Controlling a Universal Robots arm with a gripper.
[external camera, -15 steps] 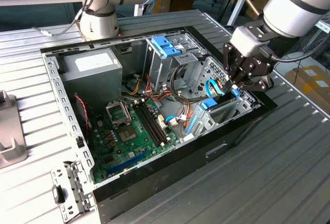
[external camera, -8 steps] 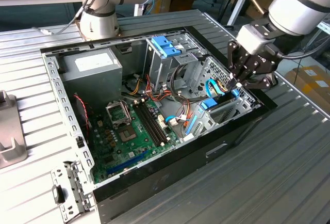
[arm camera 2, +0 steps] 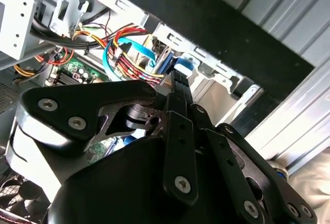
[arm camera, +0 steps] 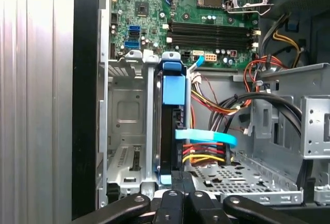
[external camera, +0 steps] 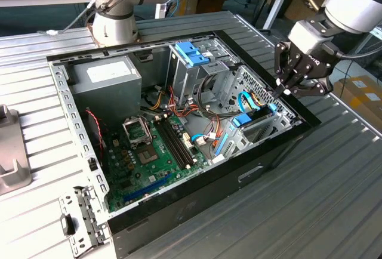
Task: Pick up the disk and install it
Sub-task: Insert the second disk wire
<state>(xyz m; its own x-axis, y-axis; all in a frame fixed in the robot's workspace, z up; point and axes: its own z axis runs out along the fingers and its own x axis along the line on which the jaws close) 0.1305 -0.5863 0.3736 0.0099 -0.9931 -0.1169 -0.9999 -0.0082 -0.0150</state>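
Open computer case (external camera: 179,211) lying on its side on the ribbed metal worktop (external camera: 334,199), with the arm's claw (external camera: 285,89) poised over the drive cage at the exterior view's right. The disk (arm camera: 170,131) stands on edge in a slot of the metal drive cage (arm camera: 129,131), its blue bracket (arm camera: 173,87) facing up toward the wrist camera; in the exterior view the same blue bracket (external camera: 248,119) shows just inside the case's front wall, directly below the claw. In the first wrist view the fingertips (arm camera: 178,182) are drawn together and sit at the near end of the disk, touching or all but touching it; whether they pinch its edge or merely press on it cannot be told. A light-blue flat cable (arm camera: 206,137) and a bundle of red and yellow wires (arm camera: 206,154) run just beside the disk, and the motherboard (arm camera: 191,17) lies beyond the cage. The grey power-supply box (external camera: 107,80) sits at the far corner of the case. As a judgement, the pick-up is done and the disk is already in its bay; what remains appears to be the final seating, since the pictures do not show whether it is fully home or latched.
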